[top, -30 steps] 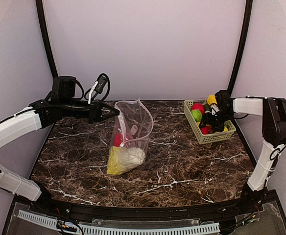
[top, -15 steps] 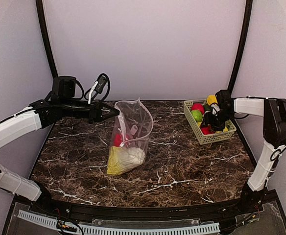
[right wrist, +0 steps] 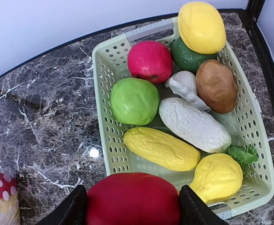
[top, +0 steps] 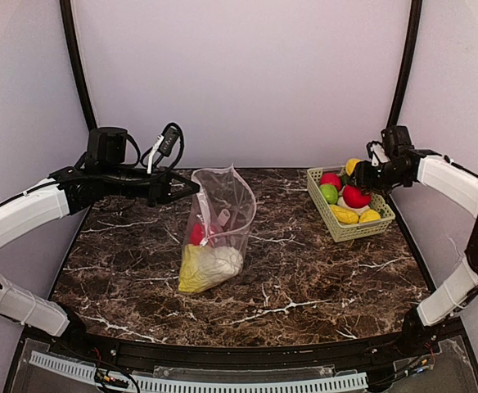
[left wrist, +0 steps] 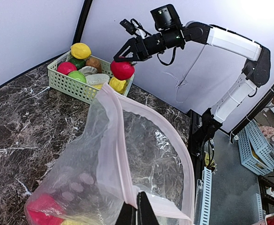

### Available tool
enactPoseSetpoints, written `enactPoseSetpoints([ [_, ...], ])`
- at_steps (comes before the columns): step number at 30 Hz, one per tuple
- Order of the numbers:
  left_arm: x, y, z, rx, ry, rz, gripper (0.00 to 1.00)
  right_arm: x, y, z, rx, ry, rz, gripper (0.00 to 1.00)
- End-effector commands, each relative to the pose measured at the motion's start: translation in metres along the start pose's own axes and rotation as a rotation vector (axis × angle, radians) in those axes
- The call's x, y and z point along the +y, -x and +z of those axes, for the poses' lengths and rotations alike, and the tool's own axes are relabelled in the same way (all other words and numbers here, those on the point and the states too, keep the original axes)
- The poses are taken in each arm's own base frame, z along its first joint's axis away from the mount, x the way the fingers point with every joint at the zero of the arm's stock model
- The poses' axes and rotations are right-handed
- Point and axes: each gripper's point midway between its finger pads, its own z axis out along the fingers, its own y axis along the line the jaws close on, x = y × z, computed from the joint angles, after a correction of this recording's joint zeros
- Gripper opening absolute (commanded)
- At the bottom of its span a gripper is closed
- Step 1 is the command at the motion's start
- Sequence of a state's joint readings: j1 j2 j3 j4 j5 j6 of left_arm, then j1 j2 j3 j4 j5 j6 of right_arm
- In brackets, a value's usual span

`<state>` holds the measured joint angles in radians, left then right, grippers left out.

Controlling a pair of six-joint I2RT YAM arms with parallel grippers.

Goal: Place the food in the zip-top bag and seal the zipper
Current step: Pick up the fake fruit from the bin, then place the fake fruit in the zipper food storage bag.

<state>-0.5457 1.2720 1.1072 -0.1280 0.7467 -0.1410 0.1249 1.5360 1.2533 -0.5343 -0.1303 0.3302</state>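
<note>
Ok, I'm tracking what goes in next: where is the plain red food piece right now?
In the top view, the red piece is held by the right gripper just above the green basket, at the far right of the table.

Clear bag upright; red fruit aloft

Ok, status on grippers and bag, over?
Left gripper shut on bag rim, mouth held open. Right gripper shut on red fruit over basket. Nothing between it and bag.
</note>
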Motion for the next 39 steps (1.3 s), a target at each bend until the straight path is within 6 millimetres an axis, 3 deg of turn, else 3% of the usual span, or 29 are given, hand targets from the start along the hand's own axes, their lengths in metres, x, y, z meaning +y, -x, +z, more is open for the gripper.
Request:
enactPoseSetpoints([
  [1,-0.006,0.006,-0.008,-0.027,-0.001,0.029,0.01,0.011,0.009,-0.027,-0.057,0.048,-0.015,0.61],
  [6,-0.006,0.006,-0.008,-0.029,0.001,0.029,0.01,0.032,0.008,-0.059,-0.099,0.14,-0.013,0.6],
  [9,-0.005,0.006,-0.008,-0.029,0.002,0.028,0.01,0.058,0.003,-0.085,-0.116,0.227,-0.031,0.6],
  [15,-0.004,0.004,-0.006,-0.024,-0.001,0.017,0.01,0.139,-0.025,-0.127,-0.098,0.412,-0.136,0.61],
  [23,-0.004,0.004,-0.005,-0.023,-0.01,0.009,0.01,0.268,-0.056,-0.186,-0.121,0.666,-0.322,0.6],
  [28,-0.004,0.004,-0.005,-0.024,-0.008,0.011,0.01,0.342,-0.077,-0.209,-0.153,0.771,-0.463,0.6],
  [30,-0.005,0.004,-0.006,-0.025,-0.009,0.012,0.01,0.366,-0.086,-0.211,-0.164,0.789,-0.515,0.6],
  [33,-0.005,0.005,-0.006,-0.027,-0.009,0.014,0.01,0.384,-0.09,-0.207,-0.175,0.787,-0.554,0.6],
  [39,-0.007,0.007,-0.008,-0.033,-0.008,0.021,0.01,0.383,-0.102,-0.164,-0.164,0.656,-0.571,0.6],
])
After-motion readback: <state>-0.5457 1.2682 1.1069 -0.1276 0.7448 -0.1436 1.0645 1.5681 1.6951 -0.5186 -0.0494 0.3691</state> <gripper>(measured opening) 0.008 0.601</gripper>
